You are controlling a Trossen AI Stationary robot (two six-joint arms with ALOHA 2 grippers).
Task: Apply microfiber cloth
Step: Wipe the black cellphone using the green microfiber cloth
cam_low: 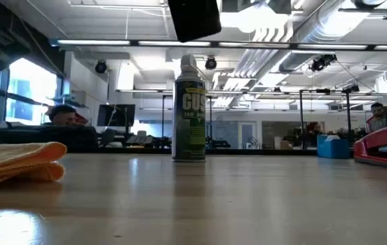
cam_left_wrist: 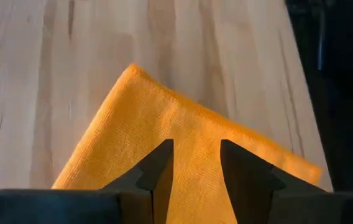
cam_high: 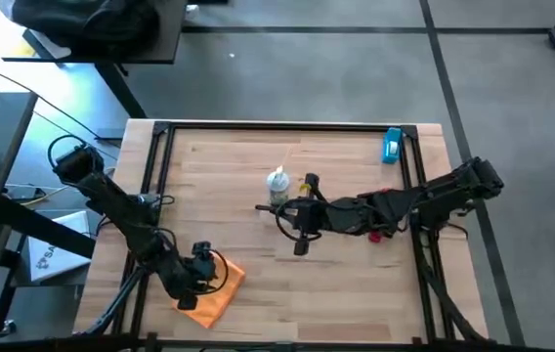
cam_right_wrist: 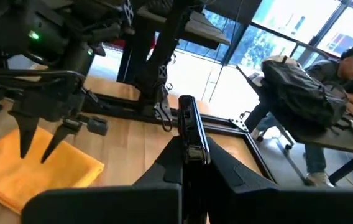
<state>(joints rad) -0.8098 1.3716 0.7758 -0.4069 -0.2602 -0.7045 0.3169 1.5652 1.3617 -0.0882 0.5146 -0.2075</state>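
orange microfiber cloth [cam_left_wrist: 164, 130] partly hidden beneath parted left tool [cam_left_wrist: 195, 165]

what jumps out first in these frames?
The bright-orange microfiber cloth at the table's front left, with the left gripper poised right over it, jaws open. Mid-table, the right gripper holds a slim black phone edge-on, raised off the wood. Just behind it stands a green-labelled spray can, upright and untouched.
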